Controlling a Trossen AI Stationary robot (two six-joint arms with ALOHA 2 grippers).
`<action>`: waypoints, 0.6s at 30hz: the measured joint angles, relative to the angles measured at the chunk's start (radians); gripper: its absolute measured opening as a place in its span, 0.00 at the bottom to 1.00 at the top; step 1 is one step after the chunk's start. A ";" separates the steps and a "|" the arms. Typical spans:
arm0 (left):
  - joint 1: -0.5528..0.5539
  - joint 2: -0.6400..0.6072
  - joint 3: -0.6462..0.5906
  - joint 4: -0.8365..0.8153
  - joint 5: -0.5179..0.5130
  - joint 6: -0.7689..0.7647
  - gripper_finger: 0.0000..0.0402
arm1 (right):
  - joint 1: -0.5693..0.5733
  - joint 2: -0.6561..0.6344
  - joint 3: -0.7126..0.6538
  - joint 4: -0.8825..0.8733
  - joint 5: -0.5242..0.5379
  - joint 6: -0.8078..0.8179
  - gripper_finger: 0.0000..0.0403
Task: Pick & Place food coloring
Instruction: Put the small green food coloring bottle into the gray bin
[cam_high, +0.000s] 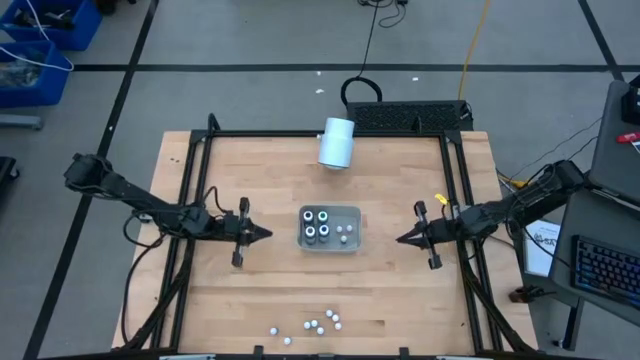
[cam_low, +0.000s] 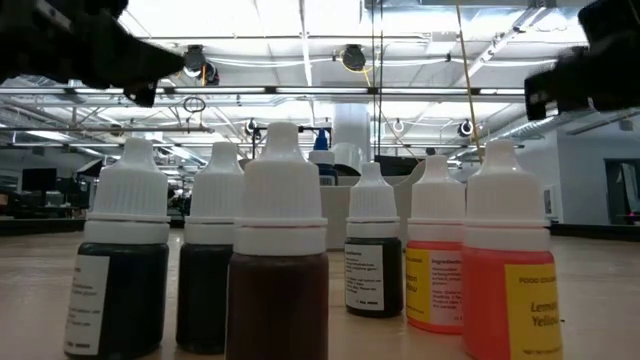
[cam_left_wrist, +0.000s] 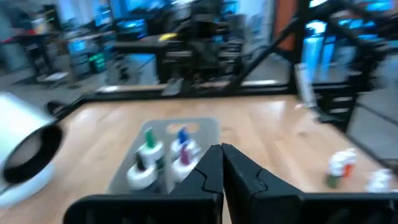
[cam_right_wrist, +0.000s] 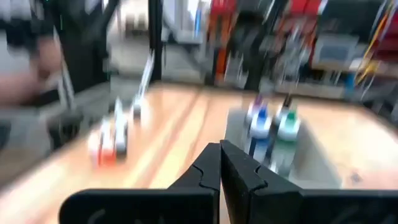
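Four dark bottles (cam_high: 316, 224) stand in one grey tray (cam_high: 352, 243), midway between the left end effector (cam_high: 266, 234) and the right end effector (cam_high: 400, 239). About seven small white-capped bottles (cam_high: 322, 322) stand clustered near the surface's front edge. Both end effectors are closed tight, empty.

Surface (cam_high: 250, 290): lying pale, wooden.
Centre: grey tray (cam_high: 352, 243) sitting.
Far edge: white cylinder (cam_high: 337, 142) lying sideways.
Near edge: food coloring (cam_high: 320, 323) bottles standing, clustered.
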 joint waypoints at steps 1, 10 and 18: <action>0.000 0.000 -0.006 -0.001 -0.022 -0.002 0.02 | 0.004 0.034 0.026 -0.031 -0.001 0.015 0.00; 0.000 0.006 -0.023 0.094 -0.003 0.079 0.01 | 0.053 0.485 0.393 -0.215 0.099 0.127 0.00; 0.000 0.006 -0.023 0.058 -0.003 0.067 0.09 | 0.057 0.996 0.978 -0.611 0.079 0.177 0.00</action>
